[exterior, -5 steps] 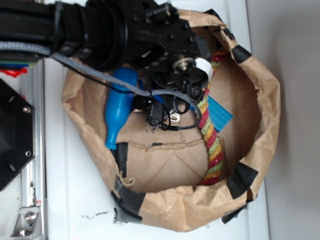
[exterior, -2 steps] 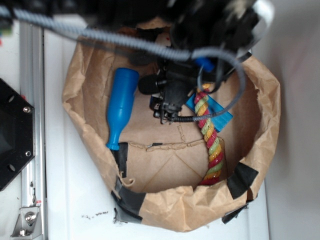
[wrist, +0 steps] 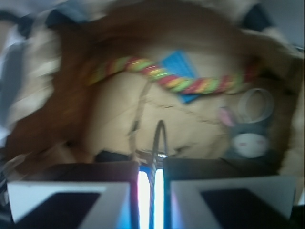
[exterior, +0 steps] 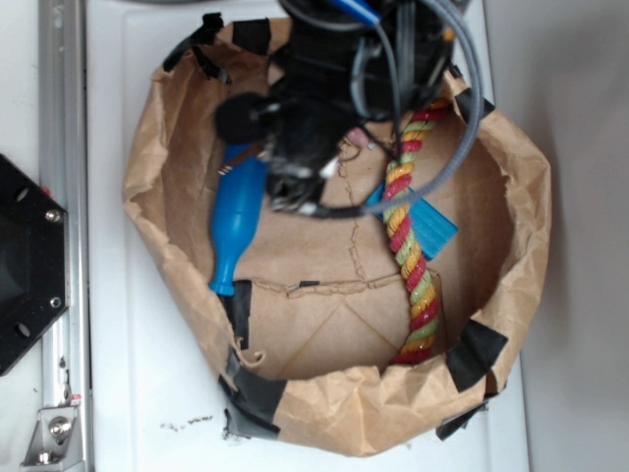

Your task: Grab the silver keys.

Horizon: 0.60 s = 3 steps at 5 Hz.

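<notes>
In the wrist view my gripper (wrist: 153, 167) is shut on a thin silver key ring (wrist: 160, 136) that stands up between the two pads. The keys themselves are blurred at the fingertips. The grey plush animal (wrist: 250, 141) with a pink ear (wrist: 225, 117) shows to the right near the bag wall, with a second silver ring (wrist: 256, 104) above it. In the exterior view the black gripper (exterior: 295, 192) hangs over the bag's back left part, next to the blue bottle (exterior: 236, 224). The keys are hidden under it there.
Everything sits inside a crumpled brown paper bag (exterior: 531, 226) with black tape. A red, yellow and green rope (exterior: 409, 246) runs down its right side over a flat blue card (exterior: 434, 229). Grey cables (exterior: 462, 128) loop from the arm. A metal rail (exterior: 59, 295) runs along the left.
The arm has drawn back toward the top of the exterior view. The keys no longer lie on the bag floor beside the rope, where they showed a second ago.
</notes>
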{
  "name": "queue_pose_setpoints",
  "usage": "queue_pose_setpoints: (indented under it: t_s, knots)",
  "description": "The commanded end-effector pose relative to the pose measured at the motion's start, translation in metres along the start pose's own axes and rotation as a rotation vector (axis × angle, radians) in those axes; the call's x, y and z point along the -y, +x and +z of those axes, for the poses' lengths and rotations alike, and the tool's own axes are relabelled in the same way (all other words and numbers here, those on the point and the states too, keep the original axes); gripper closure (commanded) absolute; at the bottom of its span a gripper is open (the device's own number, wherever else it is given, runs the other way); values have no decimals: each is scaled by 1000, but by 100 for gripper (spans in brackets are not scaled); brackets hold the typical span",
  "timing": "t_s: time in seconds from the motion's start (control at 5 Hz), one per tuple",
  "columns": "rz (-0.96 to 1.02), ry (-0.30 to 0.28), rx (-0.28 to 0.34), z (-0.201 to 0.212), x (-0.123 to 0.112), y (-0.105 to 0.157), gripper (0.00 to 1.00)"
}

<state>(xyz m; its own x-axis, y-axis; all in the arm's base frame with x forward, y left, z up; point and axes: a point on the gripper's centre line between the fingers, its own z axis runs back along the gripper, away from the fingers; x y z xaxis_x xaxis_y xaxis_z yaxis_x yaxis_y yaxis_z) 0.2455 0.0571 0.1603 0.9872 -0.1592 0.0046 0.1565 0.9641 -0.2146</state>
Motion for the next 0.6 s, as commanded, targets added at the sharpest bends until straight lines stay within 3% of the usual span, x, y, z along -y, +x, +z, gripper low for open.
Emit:
queue_pose_setpoints:
  t_s: [0.0,0.4]
  knots:
    - [-46,116,149,3,17,3,100]
    - [-60,143,140,-13,21,4,100]
